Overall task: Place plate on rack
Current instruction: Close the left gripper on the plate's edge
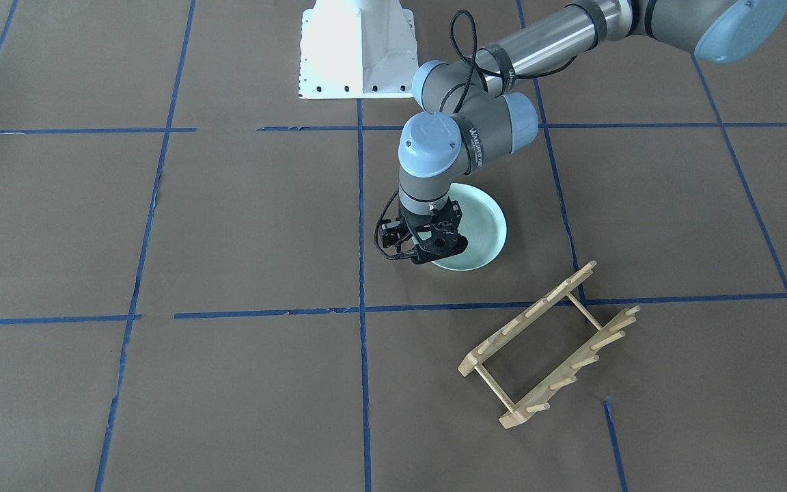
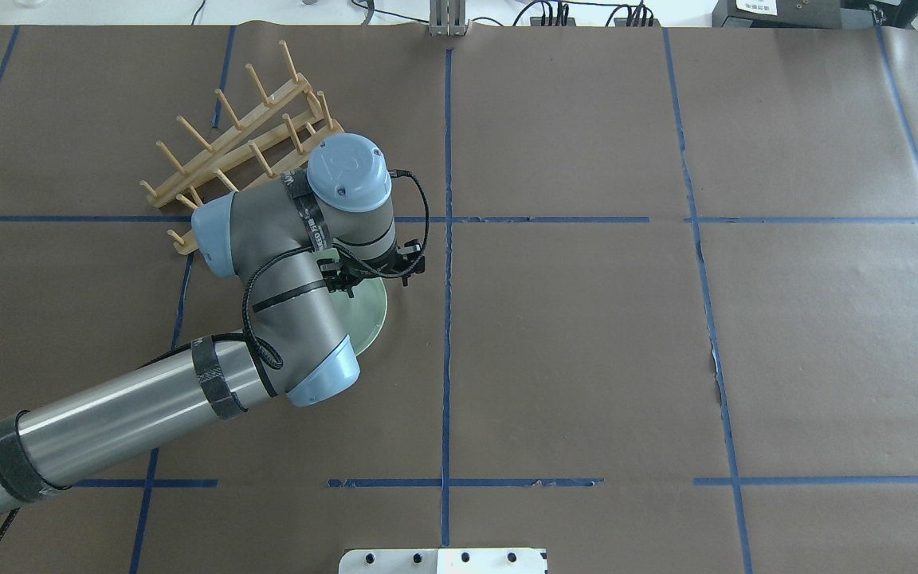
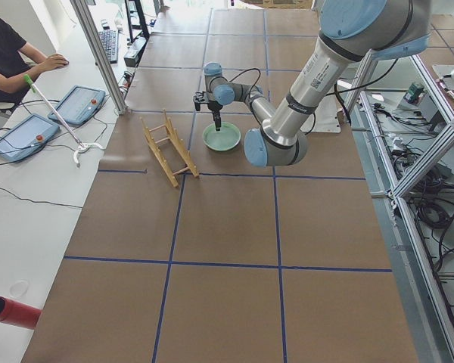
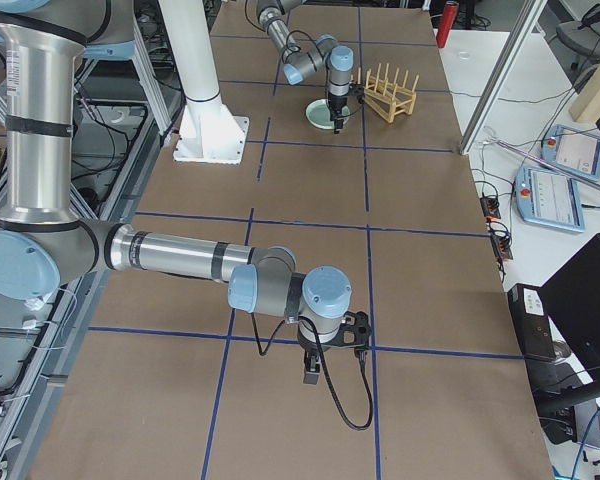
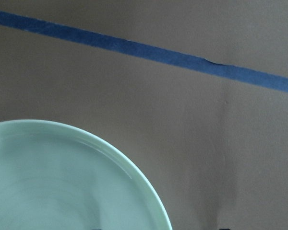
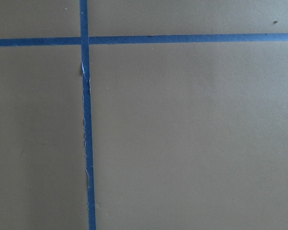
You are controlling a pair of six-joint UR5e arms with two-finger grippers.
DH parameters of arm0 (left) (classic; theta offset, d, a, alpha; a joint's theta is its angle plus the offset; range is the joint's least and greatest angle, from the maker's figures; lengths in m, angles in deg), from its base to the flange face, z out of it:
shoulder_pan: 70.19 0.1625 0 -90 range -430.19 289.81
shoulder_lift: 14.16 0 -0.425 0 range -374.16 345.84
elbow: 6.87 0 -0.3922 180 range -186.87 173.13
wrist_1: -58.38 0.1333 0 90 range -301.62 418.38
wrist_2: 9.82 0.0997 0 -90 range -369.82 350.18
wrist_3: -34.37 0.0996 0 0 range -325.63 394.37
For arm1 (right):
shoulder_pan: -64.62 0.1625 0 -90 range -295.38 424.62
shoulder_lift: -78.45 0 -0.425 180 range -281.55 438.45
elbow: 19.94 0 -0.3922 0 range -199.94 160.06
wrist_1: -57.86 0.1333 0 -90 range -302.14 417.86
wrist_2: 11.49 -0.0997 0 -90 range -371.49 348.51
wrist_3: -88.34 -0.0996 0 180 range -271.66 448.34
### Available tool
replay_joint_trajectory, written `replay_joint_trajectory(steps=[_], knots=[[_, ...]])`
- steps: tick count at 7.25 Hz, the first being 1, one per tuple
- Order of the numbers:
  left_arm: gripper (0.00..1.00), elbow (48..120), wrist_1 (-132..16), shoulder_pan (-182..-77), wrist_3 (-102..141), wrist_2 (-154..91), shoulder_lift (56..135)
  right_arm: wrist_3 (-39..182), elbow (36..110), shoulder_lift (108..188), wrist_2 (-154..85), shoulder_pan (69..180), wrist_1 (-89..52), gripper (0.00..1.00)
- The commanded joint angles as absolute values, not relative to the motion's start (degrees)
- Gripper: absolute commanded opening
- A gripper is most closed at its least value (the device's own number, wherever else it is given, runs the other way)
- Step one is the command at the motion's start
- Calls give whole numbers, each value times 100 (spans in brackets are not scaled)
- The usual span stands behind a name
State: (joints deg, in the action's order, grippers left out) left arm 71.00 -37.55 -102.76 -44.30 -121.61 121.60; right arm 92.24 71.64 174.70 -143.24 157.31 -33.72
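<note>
From behind the robot, the left arm's thick wrist covers most of the plate [image 2: 370, 307], so only a pale green crescent shows. It also hides the left gripper [image 1: 429, 253], which is plainer from across the table. The left wrist camera cuts the plate off at its lower corner, showing one arc of glossy rim. Two dark slivers at that view's bottom edge sit well apart, so the jaws look spread and are grasping nothing. I cannot tell whether they touch the rim. The right gripper [image 4: 332, 350] appears only from the table's end, and I cannot tell if it is released or clenched. Its own camera shows just brown paper and crossed blue tape [image 6: 85, 124]. The plate lies flat on the table [image 1: 229, 225], near the middle, not yet on the rack [image 1: 530, 317]. The rack stands apart from it, farther from the robot and toward its left, skewed across a tape line, with a strip of bare paper between them. The left arm reaches in from the robot's left, folds at the wrist and points its gripper straight down at the plate's rim on the robot's right side. The right arm stretches low, well apart, with its gripper pointing down.
</note>
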Motion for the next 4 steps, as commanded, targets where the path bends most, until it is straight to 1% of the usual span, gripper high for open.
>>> replay_joint_trajectory(steps=[1, 4], knots=[[0, 7126, -3777, -10262, -4429, -12179, 12145, 9229, 7164, 17470, -14324, 15726, -3372, 100], [0, 7231, -3760, -10271, -4437, -12205, 12163, 9229, 7164, 17478, -14324, 15734, -3372, 100]])
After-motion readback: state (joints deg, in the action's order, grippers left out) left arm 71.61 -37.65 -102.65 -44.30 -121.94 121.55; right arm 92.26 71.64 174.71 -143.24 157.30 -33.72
